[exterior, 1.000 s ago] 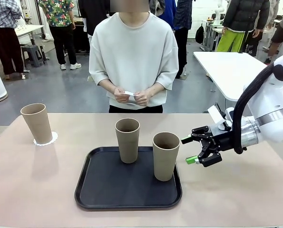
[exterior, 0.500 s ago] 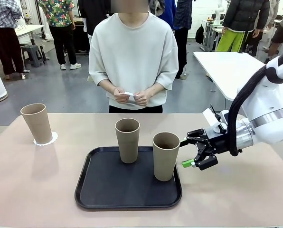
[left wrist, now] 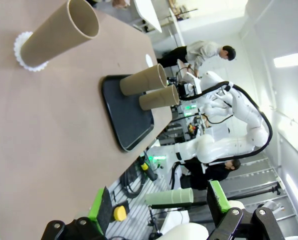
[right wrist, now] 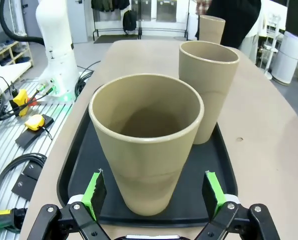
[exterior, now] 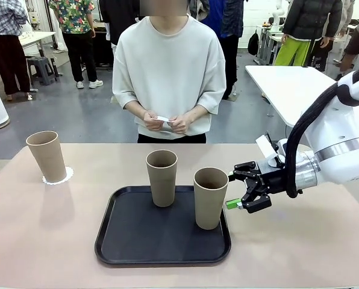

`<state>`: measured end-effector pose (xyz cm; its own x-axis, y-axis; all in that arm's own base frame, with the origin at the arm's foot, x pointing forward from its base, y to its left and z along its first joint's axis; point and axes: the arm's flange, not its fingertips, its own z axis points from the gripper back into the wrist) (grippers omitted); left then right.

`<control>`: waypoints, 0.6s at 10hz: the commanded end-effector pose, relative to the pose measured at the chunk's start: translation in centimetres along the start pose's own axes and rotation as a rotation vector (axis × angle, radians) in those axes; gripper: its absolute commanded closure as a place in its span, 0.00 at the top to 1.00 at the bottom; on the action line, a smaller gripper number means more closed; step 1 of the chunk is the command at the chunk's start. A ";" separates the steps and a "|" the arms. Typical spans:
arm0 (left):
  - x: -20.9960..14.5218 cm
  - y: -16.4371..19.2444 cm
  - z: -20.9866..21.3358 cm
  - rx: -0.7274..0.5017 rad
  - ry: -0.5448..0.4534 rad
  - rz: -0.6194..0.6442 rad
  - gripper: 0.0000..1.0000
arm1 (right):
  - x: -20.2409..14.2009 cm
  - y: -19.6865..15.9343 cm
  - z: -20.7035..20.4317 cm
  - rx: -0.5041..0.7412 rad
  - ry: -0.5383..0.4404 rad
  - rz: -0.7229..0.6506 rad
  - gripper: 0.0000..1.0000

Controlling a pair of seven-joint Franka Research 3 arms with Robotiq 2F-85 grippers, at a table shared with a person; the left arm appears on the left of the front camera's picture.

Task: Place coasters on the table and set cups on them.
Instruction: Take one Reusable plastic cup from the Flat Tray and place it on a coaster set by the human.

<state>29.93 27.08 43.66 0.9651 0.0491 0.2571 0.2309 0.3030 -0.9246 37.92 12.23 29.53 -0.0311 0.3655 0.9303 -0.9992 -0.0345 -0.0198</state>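
The worktop [exterior: 41,241] carries a black tray [exterior: 137,238] at its centre. Two cups stand upright on the tray, one [exterior: 162,178] at its far edge and one [exterior: 210,198] at its right edge. The third cup [exterior: 47,156] stands well left of the tray. The right claw [exterior: 231,190] hangs just right of the tray, jaws spread wide beside the right-edge cup, gripping nothing. The left claw [left wrist: 159,205] is spread wide and empty. Beyond the tray, the person's hands [exterior: 167,123] hold a small white item. A coaster [exterior: 68,175] lies under the third cup.
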 end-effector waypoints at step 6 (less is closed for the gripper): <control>0.1 -0.3 0.1 0.002 -0.010 0.004 1.00 | -1.7 0.5 -1.4 0.065 -0.101 -0.040 1.00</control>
<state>29.94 27.07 43.66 0.9651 0.0490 0.2571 0.2309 0.3030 -0.9246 37.11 12.96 27.83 0.0283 0.3004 0.9534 -0.9952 -0.0813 0.0552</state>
